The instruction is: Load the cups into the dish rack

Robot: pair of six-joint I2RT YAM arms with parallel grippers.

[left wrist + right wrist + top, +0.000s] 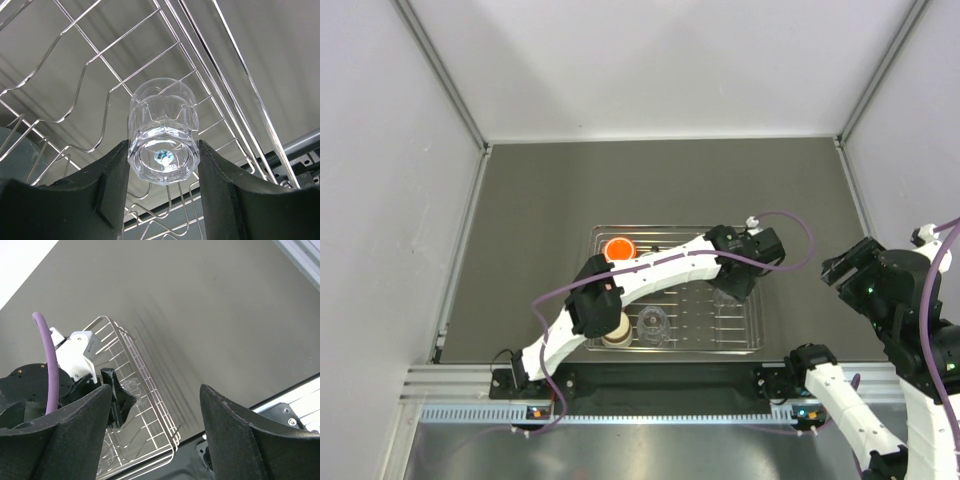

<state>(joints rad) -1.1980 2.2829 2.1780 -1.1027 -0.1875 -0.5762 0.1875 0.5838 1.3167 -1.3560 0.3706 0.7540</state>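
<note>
The silver wire dish rack point(752, 345) lies mid-table. In it are an orange cup point(618, 249) at the far left, a cream cup point(616, 328) at the near left, and a clear cup point(653, 325) beside the cream one. My left gripper point(735, 287) reaches over the rack's right part. In the left wrist view the left gripper point(162, 150) is shut on another clear cup point(162, 125), base toward the camera, just above the rack's bars point(100, 60). My right gripper point(847, 268) is open and empty, right of the rack, and its wrist view shows the rack point(150, 405). No pink cup shows.
A dark grey rounded shape point(17, 155) lies behind the wires at the lower left of the left wrist view; I cannot tell what it is. Grey walls enclose the table on three sides. The left arm's links and purple cable point(790, 225) cross over the rack.
</note>
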